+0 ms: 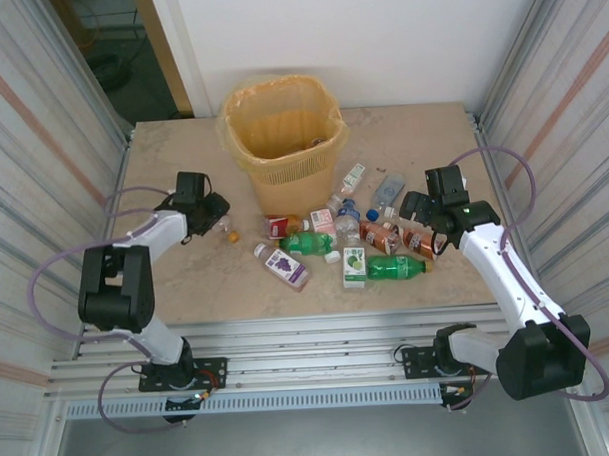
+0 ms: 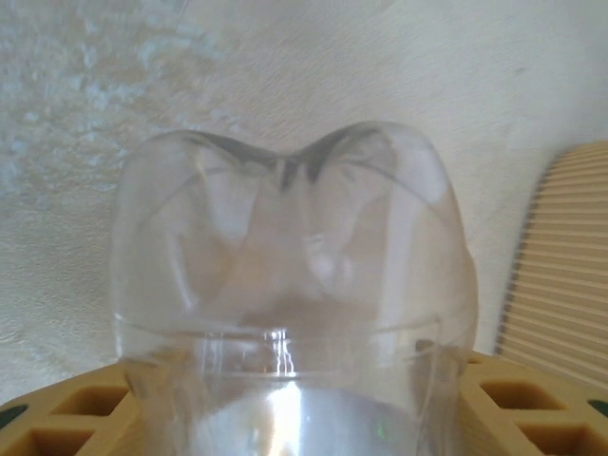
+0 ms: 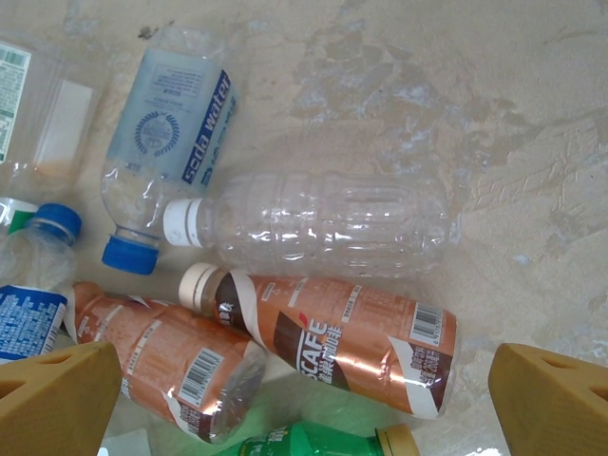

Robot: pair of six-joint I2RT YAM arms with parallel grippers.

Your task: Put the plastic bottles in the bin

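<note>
Left end effector (image 1: 214, 211) grips a clear bottle (image 2: 290, 285) toward the bench's (image 1: 187, 287) left edge, right end effector (image 3: 304, 394) released; next, lift toward the bin (image 1: 282, 164).

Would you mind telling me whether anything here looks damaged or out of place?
In the right wrist view, the soda water bottle is crumpled and the lower-left brown-labelled bottle is crushed at its base. The clear bottle in the left gripper looks intact.
</note>
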